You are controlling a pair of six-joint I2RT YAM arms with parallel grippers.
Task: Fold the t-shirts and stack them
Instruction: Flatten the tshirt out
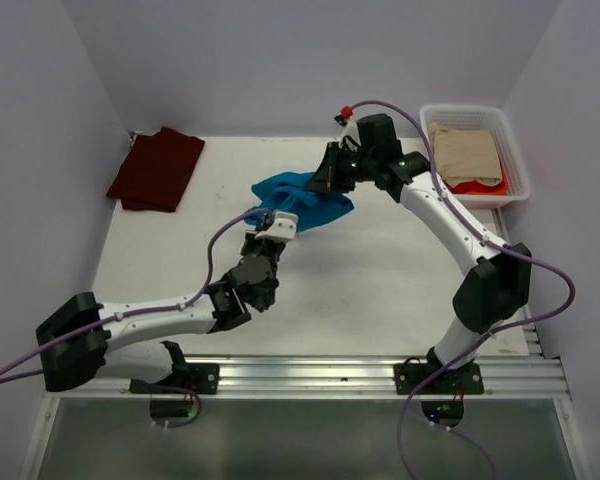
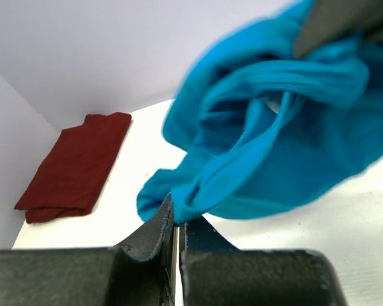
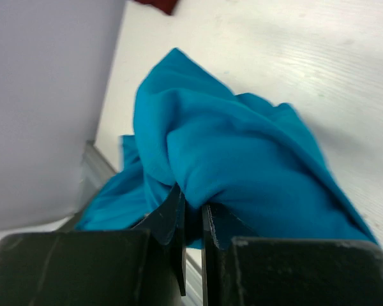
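Both claws are busy here: the left gripper has its fingers squeezed together on a corner of the teal shirt, and the right gripper is clamped the same way on a thick fold of it, cloth bulging out over the tips. So the shirt is a crumpled bundle strung between the two, over the far middle of the table. The left claw is at its near-left end and the right claw at its far-right end, so the long axis runs diagonally between them. I can't tell if the low part touches the tabletop. My guess is the next move is opening the right gripper to let go and take a new grip. The maroon shirt lies folded in the far-left corner, well apart, with the left arm nearer to it. A white basket with more cloth sits far right.
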